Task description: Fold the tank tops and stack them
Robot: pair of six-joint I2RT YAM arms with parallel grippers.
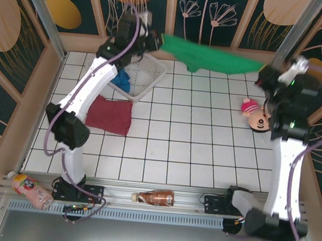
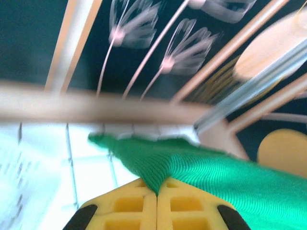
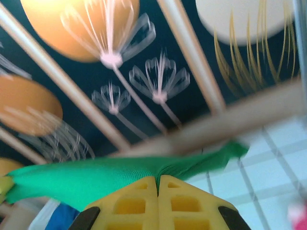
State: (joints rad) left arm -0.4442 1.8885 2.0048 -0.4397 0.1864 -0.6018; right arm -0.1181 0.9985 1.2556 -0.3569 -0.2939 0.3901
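I'm holding the green tank top [image 1: 213, 58] stretched in mid-air beside the white basket [image 1: 150, 73], left gripper [image 1: 158, 41] and right gripper [image 1: 264, 74] each clamped on one end, so it spreads flat for folding.

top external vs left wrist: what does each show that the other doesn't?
Top external, not left wrist: right gripper holding one end of the green tank top, maroon tank top on the table, blue tank top in the white basket. Left wrist, not top external: yellow pads shut on ribbed green knit. Both: green tank top, left gripper.
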